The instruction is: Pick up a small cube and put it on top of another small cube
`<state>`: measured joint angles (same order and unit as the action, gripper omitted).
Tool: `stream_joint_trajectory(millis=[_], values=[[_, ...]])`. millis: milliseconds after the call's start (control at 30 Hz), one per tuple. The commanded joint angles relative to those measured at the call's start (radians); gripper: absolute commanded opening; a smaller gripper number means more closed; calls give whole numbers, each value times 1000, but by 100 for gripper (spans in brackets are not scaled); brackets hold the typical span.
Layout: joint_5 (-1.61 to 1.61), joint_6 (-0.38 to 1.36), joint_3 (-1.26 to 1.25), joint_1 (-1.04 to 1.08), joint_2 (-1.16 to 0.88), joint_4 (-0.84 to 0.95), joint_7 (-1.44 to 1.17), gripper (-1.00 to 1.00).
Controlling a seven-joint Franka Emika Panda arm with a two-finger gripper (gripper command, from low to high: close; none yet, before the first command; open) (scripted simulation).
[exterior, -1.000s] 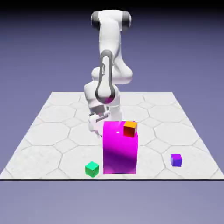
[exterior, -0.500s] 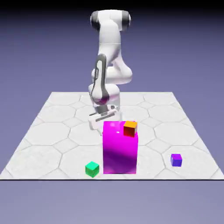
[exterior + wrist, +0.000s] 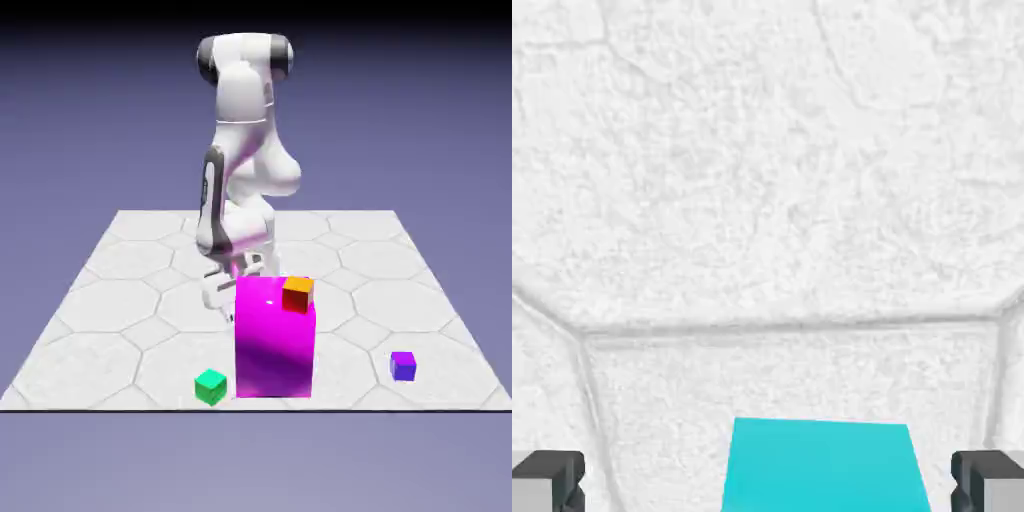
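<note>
You are in the approach step: the end effector [image 3: 768, 480] is lined up over the small cyan cube [image 3: 824, 465] but has not taken it. In the hand view the cube fills the lower middle of the frame, cut off by the bottom edge, and the two grey fingertips [image 3: 547, 480] sit in the bottom left and bottom right corners with clear gaps of white table [image 3: 762, 200] between each of them and the cube. So the end effector is spread wide and empty, and nothing is pinched yet.

In the exterior view the end effector [image 3: 228, 285] hangs low at the centre of the frame, just left of and behind the tall magenta block [image 3: 275, 338]. The cyan cube itself does not show there; I judge it is hidden behind that block or the hand.

The next move, as I read it, calls for a straight descent until the fingertips straddle the cube's sides, then a close. Mind the magenta block beside the hand. For the stack, the green cube [image 3: 210, 386] at lower left and the purple cube [image 3: 403, 365] at lower right both lie free; the orange cube [image 3: 297, 293] sits atop the magenta block.
</note>
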<state>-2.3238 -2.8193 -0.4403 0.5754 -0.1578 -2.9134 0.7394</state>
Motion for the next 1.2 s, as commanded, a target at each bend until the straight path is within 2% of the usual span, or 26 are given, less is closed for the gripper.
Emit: stream_joint_trajectory(millis=[0,333,367,1167], values=[[-14,-1,-32,36,-16,7,-21,0],[-153,-6,-344,387,-166,75,-226,0],[-153,-6,-344,387,-166,75,-226,-100],[176,7,396,-446,192,-87,260,-100]])
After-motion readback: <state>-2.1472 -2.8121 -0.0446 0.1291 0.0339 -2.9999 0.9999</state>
